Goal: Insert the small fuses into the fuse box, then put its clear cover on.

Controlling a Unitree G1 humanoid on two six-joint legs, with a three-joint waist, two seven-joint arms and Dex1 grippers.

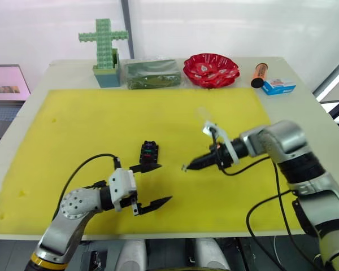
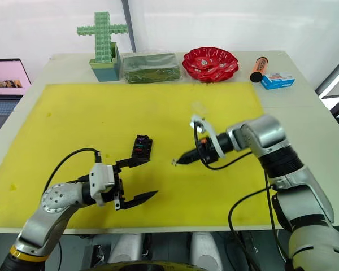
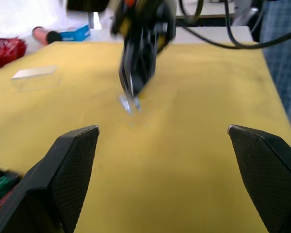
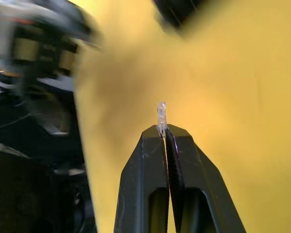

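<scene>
My right end effector point(image 1: 186, 167): closed on a pale grey fuse point(image 4: 161, 114) — tip just above the yellow mat point(image 1: 73, 130).
My left end effector point(image 1: 156, 183): wide open, empty, beside the fuse box point(image 1: 148, 153).
Clear cover point(image 3: 35, 77): on the mat, apart.

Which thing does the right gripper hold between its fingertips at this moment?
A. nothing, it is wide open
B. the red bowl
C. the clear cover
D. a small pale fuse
D: the right gripper is closed on a small pale fuse that sticks out beyond its tips, above the yellow mat; the clear cover lies apart on the mat.
</scene>
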